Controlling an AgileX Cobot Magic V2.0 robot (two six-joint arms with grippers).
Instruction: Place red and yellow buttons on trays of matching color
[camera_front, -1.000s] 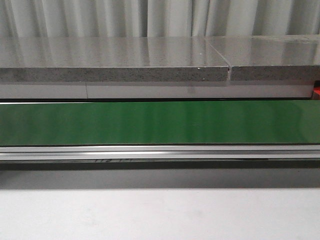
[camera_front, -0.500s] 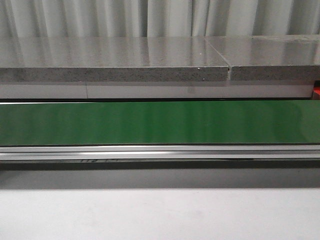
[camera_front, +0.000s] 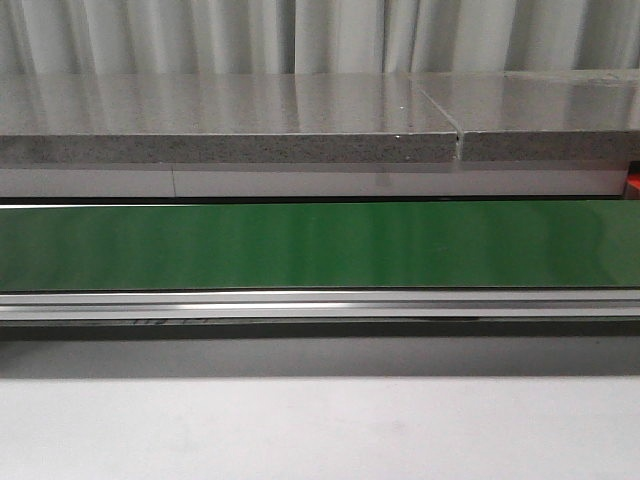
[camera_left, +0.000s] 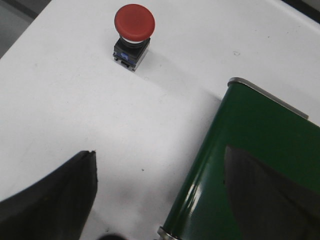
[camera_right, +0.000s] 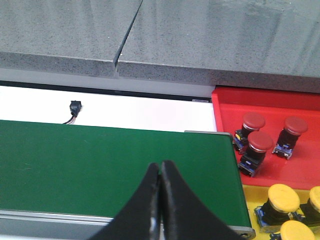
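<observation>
In the front view only the green belt (camera_front: 320, 245) is seen. In the left wrist view a red button (camera_left: 133, 31) stands alone on the white worktop (camera_left: 75, 110), beyond the spread left claw (camera_left: 160, 200). In the right wrist view three red buttons (camera_right: 260, 142) sit in the red tray (camera_right: 300, 172), yellow buttons (camera_right: 284, 197) in the yellow tray (camera_right: 248, 197), beside the belt; the right claw (camera_right: 160, 172) is pressed together, empty, above the belt.

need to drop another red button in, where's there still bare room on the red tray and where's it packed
The red tray is bare along its far strip and its near right part. Three red buttons cluster by the end of the green belt. The yellow tray looks crowded with yellow buttons.
</observation>
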